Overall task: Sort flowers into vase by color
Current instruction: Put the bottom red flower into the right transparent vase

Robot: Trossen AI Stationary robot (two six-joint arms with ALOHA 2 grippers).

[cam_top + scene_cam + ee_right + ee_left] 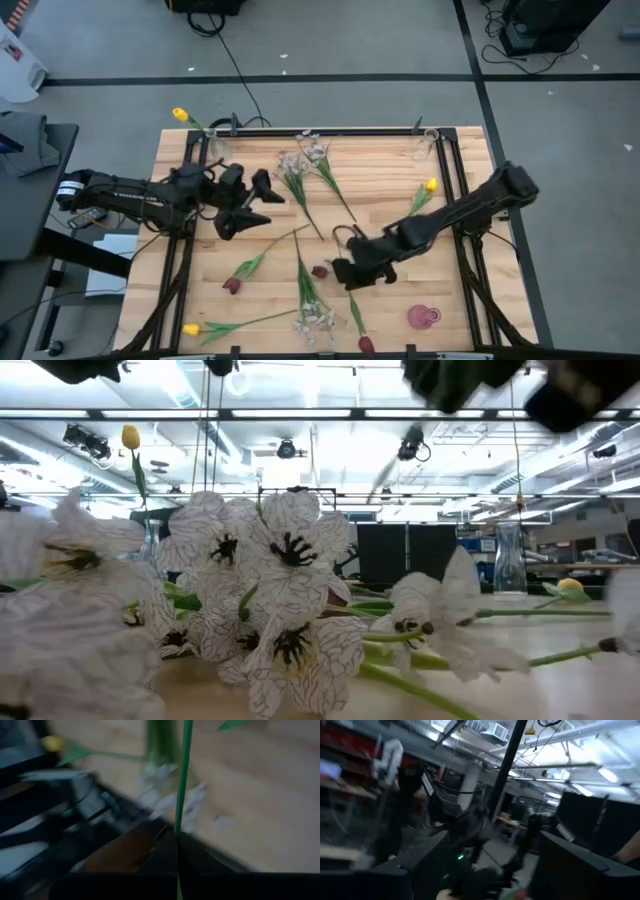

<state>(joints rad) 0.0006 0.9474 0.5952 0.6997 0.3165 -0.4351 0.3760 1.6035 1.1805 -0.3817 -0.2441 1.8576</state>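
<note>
My right gripper [342,272] hangs over the table's middle, shut on a green flower stem [183,780]. A dark red tulip head [320,271] shows right at its fingertips; whether it tops that stem, I cannot tell. My left gripper [250,205] hovers open at the left with nothing between its fingers. On the wood lie white blossom sprays [300,162] [315,320], dark red tulips [232,285] [365,345] and yellow tulips [190,328] [430,185]. A glass vase [215,147] at the far left holds one yellow tulip [180,115]. My right gripper pinches the green stem [178,832] between its two fingers, which slant down toward the table's near left. The stem lies across the fingers and runs straight on past them. Its flower head is outside the right wrist view.
A second glass vase [428,148] stands at the far right corner, and a pink vase [423,317] sits near the front right. Black rails [452,190] run along the table's sides. White blossoms [270,590] fill the low view close to the camera.
</note>
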